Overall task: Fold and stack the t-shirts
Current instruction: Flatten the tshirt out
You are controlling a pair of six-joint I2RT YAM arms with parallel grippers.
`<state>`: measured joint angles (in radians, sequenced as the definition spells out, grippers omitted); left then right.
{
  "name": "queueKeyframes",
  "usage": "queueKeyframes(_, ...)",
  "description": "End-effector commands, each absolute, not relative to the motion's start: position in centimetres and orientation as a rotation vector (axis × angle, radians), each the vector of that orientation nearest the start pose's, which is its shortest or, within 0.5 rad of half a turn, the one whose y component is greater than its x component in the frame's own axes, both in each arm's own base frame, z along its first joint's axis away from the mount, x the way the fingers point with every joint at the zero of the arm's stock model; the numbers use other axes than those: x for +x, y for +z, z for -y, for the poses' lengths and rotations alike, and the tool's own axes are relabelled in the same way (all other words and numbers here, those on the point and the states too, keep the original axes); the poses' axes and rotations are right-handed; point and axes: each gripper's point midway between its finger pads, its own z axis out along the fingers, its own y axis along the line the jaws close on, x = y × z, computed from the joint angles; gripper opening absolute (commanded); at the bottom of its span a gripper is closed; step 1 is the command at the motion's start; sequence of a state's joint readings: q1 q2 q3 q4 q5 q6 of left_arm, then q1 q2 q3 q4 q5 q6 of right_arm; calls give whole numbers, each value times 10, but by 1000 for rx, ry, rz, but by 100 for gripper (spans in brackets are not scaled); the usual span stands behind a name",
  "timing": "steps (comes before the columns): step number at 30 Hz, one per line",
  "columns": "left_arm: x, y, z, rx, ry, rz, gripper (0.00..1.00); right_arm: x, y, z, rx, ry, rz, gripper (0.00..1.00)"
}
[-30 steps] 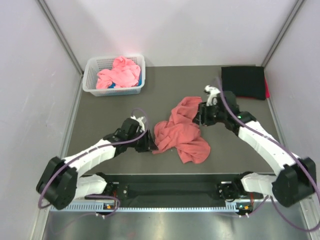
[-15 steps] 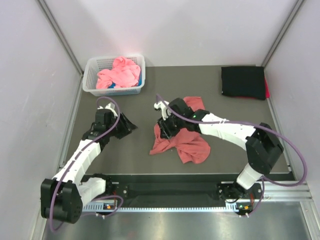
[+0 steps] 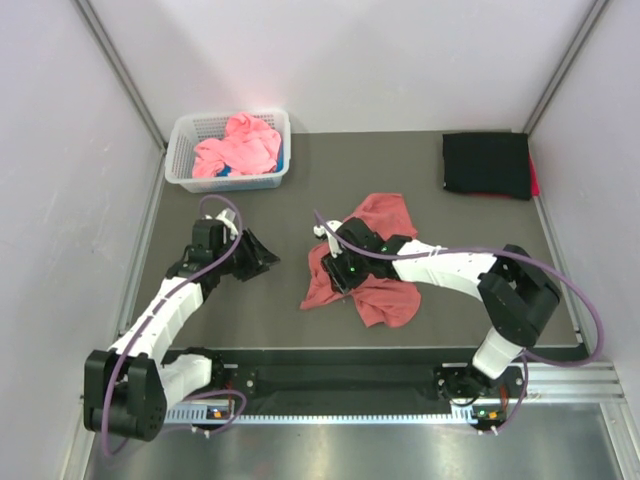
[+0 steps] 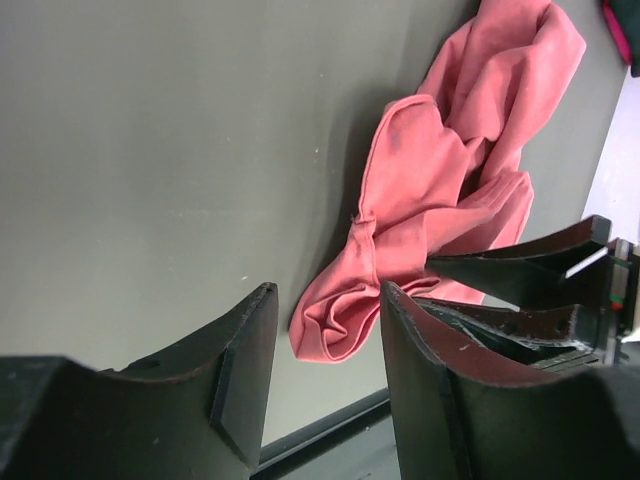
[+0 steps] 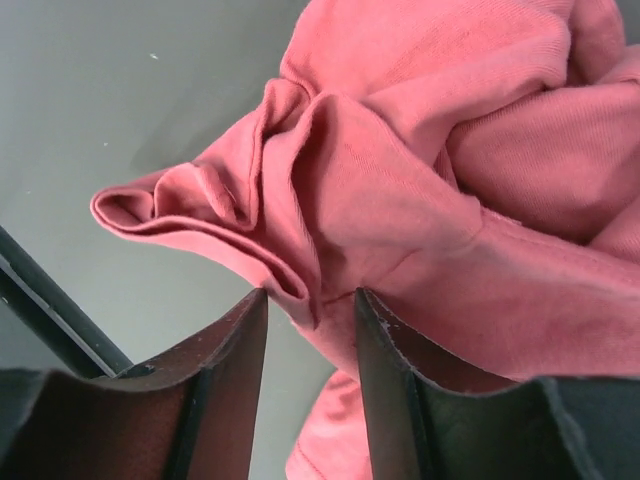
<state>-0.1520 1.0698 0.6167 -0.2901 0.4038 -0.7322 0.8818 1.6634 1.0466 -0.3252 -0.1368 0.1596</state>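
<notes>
A salmon-red t-shirt [image 3: 372,282] lies crumpled in the middle of the dark table. My right gripper [image 3: 335,266] is low over the shirt's left part. In the right wrist view its jaws [image 5: 310,297] stand apart, with a raised fold of the shirt [image 5: 420,180] between the tips. My left gripper [image 3: 264,256] hovers over bare table to the shirt's left, open and empty. In the left wrist view the left gripper [image 4: 328,292] faces the shirt [image 4: 430,190], which lies beyond the tips. A folded black t-shirt [image 3: 487,164] rests at the back right.
A white lattice basket [image 3: 182,168] at the back left holds a bunched pink t-shirt [image 3: 238,145] with something blue under it. A red edge [image 3: 534,182] peeks out beside the black shirt. Grey walls close in both sides; a metal rail [image 3: 350,378] runs along the near edge.
My left gripper has left the shirt's left edge and drawn back leftward, now open. My right arm swung from the shirt's upper right across to its left part. The shirt is still bunched.
</notes>
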Motion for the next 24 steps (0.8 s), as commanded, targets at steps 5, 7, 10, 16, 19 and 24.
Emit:
queueKeyframes(5, 268, 120, 139, -454, -929, -2332, 50, 234, 94, -341, -979, 654, -2227, 32)
queueKeyframes(7, 267, 119, 139, -457, -930, -2336, 50, 231, 98, -342, -974, 681, -2210, 32)
queueKeyframes(10, 267, 117, 139, -459, -937, -2337, 50, 230, 101, -345, -977, 710, -2185, 33)
queueKeyframes(16, 267, 118, 140, -458, -941, -2336, 49, 231, 98, -343, -963, 695, -2207, 25)
queueKeyframes(19, 267, 117, 140, -459, -939, -2336, 49, 233, 104, -342, -948, 693, -2192, 9)
queueKeyframes(24, 267, 118, 140, -449, -943, -2328, 50, 246, 141, -330, -827, 625, -2119, 0)
